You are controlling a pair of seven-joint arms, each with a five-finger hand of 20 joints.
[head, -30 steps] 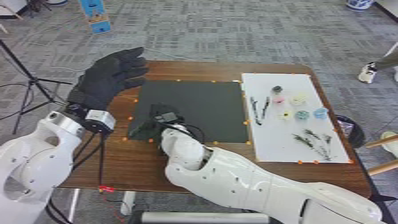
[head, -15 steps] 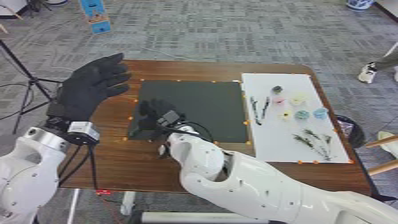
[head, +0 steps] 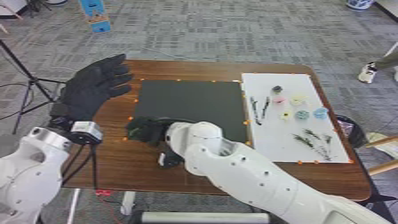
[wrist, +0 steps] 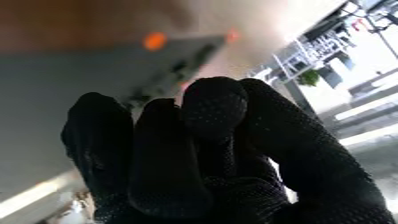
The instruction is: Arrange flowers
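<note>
- A tall blue sign (head: 96, 15) stands at the far left of the head view; its print is too small to read.
- A blue-and-white pot (head: 360, 4) is on the floor at the far right, its contents indistinct.
- Beside the right edge of the brown wooden table (head: 213, 182) is a dark container (head: 357, 137); what it holds cannot be made out.
- On the table's right side lies a white sheet (head: 274, 150) bearing small flower heads: a dark one (head: 277, 89), a pink one (head: 278, 100), two yellow ones (head: 286, 115), a blue-green one (head: 302, 115) and a light blue one (head: 321, 113).
- Dark stems (head: 265, 109) lie left of the flower heads, green sprigs (head: 314, 144) nearer the robot.
- The right hand (head: 149, 131) is over the near left corner of a black mat (head: 191, 102); it is mostly closed.
- Dark green foliage (wrist: 178, 67) shows near that glove, along the mat's edge.
- The left hand (head: 89, 90) is raised at the table's left side, fingers loosely spread.
</note>
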